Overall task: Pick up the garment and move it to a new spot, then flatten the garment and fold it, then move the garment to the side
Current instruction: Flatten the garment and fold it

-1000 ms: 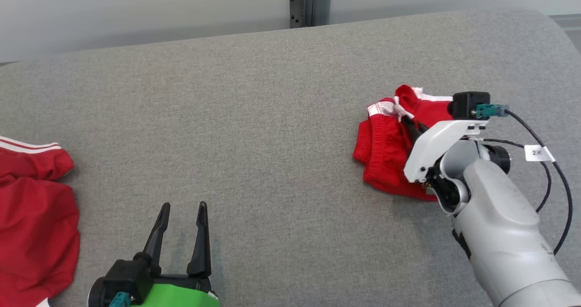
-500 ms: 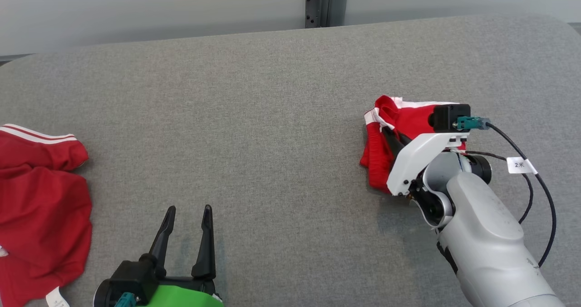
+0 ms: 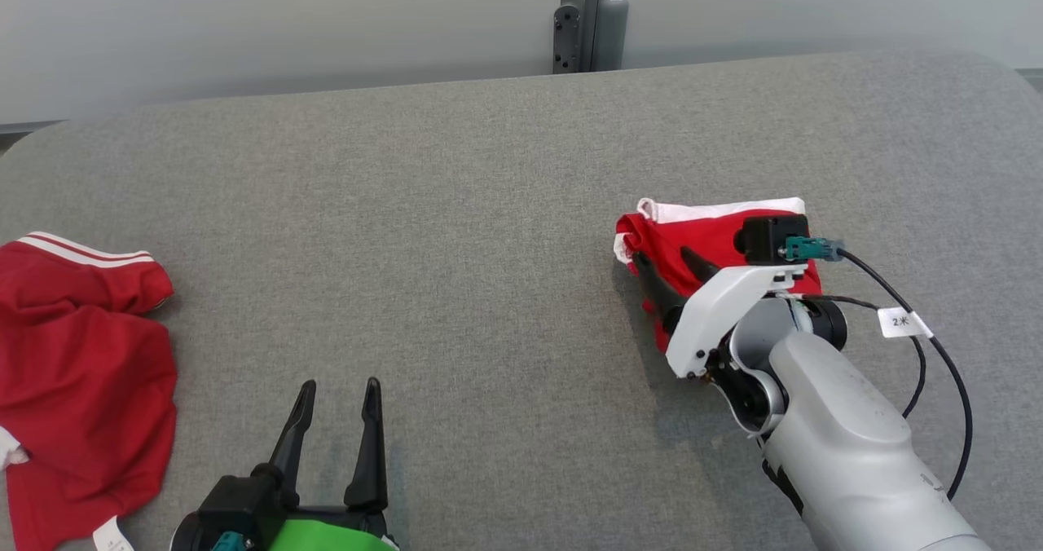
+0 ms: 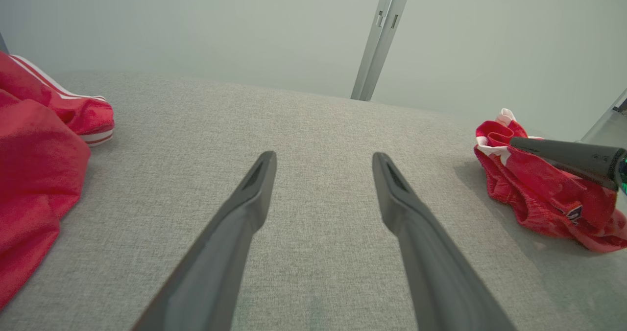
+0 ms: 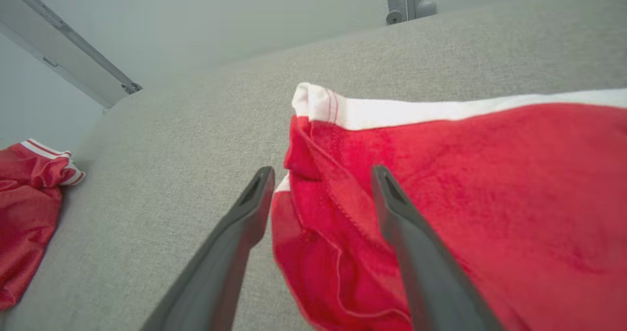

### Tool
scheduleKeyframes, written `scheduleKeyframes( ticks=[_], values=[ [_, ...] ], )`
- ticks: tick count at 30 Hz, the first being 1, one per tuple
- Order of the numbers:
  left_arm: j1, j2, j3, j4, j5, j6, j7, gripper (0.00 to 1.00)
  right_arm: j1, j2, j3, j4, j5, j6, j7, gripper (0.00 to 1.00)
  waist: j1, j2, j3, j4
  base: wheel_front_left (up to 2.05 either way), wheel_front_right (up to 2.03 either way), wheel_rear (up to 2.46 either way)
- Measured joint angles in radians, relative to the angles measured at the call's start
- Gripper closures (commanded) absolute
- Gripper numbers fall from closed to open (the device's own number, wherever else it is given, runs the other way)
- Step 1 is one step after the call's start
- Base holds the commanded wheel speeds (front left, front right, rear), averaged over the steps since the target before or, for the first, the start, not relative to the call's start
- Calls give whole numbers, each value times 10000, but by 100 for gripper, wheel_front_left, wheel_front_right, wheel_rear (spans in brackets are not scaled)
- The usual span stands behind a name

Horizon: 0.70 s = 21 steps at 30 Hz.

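On the grey cushion, right jaws have opened over the garment.

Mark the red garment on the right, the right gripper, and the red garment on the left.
red garment on the right (image 3: 717,229), head view, red top panel.
right gripper (image 3: 662,254), head view, midway between fingertips.
red garment on the left (image 3: 81,347), head view, middle of cloth.

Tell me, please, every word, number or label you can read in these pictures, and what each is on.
"2" followed by an unclear mark: white tag beside the right arm.
Too small to read: white label on the red garment at the left.
Too blurred to read: dark emblem on the folded red garment.
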Motion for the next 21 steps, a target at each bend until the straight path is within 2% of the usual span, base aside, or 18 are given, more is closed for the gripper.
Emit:
scheduleKeyframes(
  ticks=[5,8,12,19,21],
  values=[
    [246,0,48,-4,-25,52,0,0,370,-12,-46,-575,-265,0,-1085,0,0,0,-239,-44,0,0,0],
    [469,0,142,-73,-69,128,0,0,906,-38,-355,-1258,-918,0,-1436,0,0,0,-426,-92,0,0,0],
    [752,0,236,-169,-144,205,0,0,1973,-686,-1156,-2416,-2002,0,-1687,0,0,0,-683,-180,0,0,0],
    [1175,0,353,-332,-253,353,0,0,4173,-1561,-2706,-4080,-2895,-2,-2504,0,0,0,-1149,-257,0,0,0],
    [1245,-2,428,-376,-278,397,0,0,4619,-1603,-3085,-4360,-2963,-2,-2819,0,0,0,-1224,-282,0,0,0]
  ],
)
